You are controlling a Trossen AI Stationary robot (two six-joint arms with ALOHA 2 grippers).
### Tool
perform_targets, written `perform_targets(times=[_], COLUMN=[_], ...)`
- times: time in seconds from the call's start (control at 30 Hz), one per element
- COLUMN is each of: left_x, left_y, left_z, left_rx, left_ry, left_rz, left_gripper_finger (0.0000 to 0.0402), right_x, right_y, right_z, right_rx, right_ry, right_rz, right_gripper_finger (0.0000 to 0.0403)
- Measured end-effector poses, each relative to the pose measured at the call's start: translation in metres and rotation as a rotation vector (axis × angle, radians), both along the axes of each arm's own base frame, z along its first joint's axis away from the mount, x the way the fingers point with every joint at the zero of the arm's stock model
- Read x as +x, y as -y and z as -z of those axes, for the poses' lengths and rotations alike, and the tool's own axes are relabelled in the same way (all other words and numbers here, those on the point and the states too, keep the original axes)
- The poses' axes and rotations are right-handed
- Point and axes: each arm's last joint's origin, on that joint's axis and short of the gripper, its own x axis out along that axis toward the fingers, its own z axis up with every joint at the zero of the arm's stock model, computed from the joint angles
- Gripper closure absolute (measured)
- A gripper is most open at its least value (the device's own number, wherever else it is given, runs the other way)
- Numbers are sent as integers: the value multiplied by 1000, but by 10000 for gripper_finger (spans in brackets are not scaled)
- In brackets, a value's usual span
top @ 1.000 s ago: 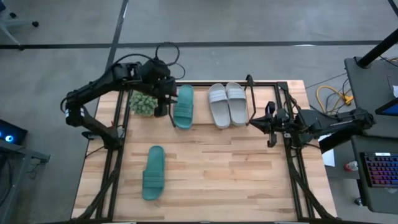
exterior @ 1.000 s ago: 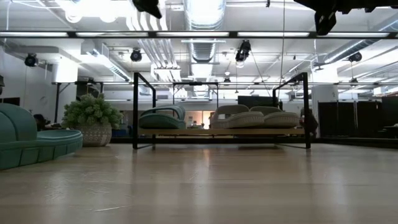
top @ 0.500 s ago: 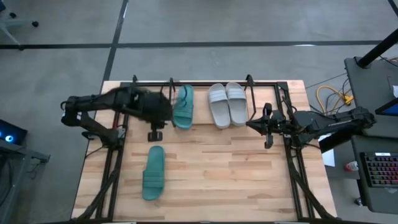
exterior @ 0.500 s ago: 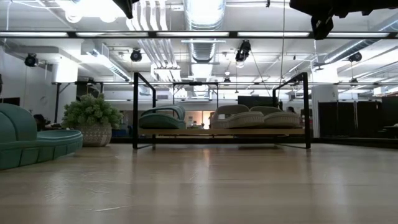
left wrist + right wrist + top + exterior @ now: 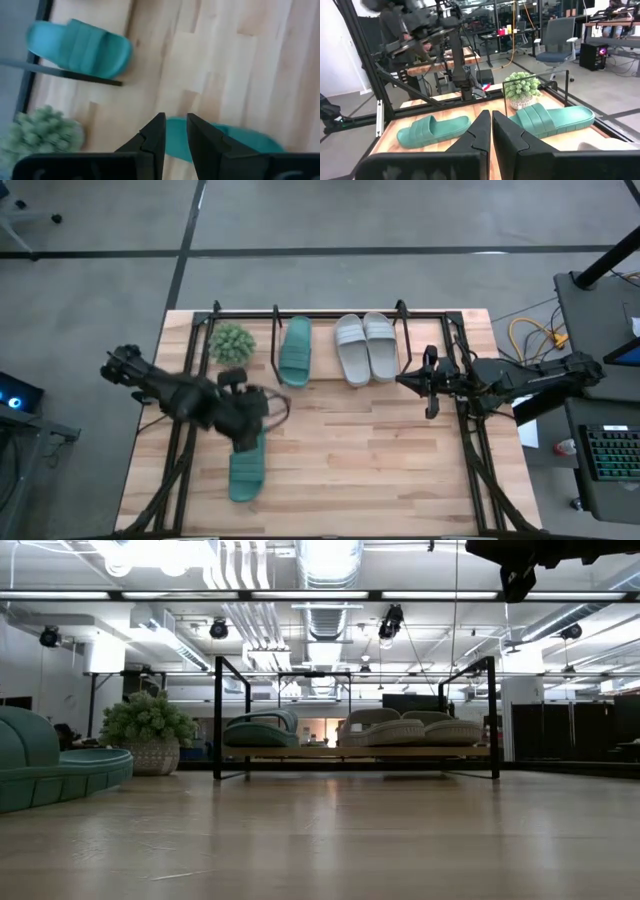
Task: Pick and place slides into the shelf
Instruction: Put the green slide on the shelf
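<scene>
We see a grey floor (image 5: 330,220), ceiling ducts (image 5: 325,625), an office chair (image 5: 559,42) and desks (image 5: 612,25) behind our table (image 5: 350,450).

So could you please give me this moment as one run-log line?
left pincer: over loose teal slide, slightly open | right pincer: shut, waiting at table's right | shelf: three slides

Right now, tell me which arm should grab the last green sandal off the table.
Left. Its gripper hangs right above the loose green sandal, jaws slightly parted. The right gripper waits at the table's far right edge, beside the white pair already in the rack.
</scene>
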Motion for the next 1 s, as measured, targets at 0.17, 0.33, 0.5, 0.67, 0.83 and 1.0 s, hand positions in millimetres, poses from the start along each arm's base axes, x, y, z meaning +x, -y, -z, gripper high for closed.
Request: perform_targets(times=[0.17,0.33,0.5,0.67,0.83,1.0], left_x=[4,7,9,5,-5,-10], left_y=[40,86,128,162,186,195], left_z=[19,50,89,120,142,165], left_rx=[-35,-30,37,75,90,159], left_ry=[-38,-126,-177,-223,-243,-308], left_rz=[-27,-16,-53,-63,-115,-152], left_gripper_finger=[339,339,339,339,339,339], right_x=[0,0,0,0,0,0], right_y=[0,0,0,0,0,0], right_z=[0,1,1,1,2,2], right_rx=[19,-8,-39,-44,-45,-45], right_ry=[2,-13,-17,-18,-22,-22], right_rz=[0,-1,-1,-2,-2,-2], right_gripper_finger=[394,394,394,394,394,394])
